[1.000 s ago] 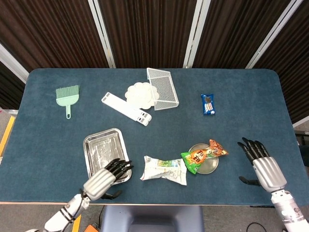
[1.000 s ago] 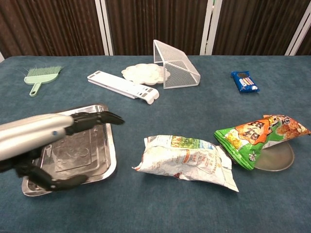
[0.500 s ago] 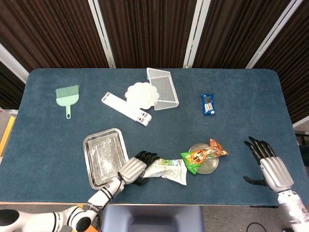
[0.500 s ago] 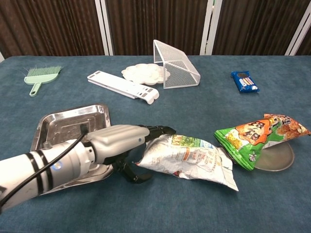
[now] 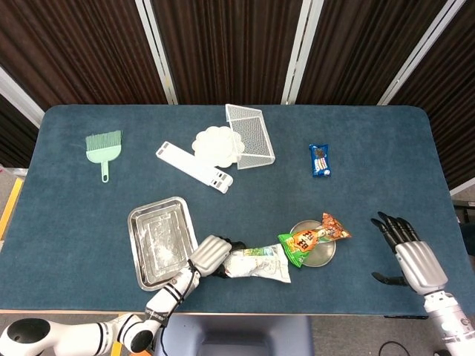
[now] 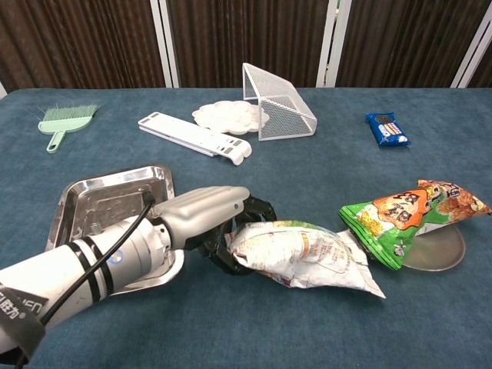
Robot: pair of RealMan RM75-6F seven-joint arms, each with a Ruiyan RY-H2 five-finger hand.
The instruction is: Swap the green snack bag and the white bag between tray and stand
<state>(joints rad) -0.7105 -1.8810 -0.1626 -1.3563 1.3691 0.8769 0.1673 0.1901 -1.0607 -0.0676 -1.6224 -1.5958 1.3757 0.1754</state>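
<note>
White bag [image 6: 304,255] now gripped at its end by left hand [image 6: 219,215], which was over tray [image 6: 84,201] 1 s ago; bag's near end still down on table just R of tray. Green snack bag [image 6: 392,215] left on stand [image 6: 438,250], further R of tray. Right hand [image 5: 408,252] spread, empty; transfer to tray judged next.

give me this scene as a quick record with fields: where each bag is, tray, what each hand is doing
white bag: on the table between tray and stand, one end gripped by the left hand
green snack bag: lying on the round stand
tray: empty
left hand: gripping the white bag
right hand: open, holding nothing
</note>
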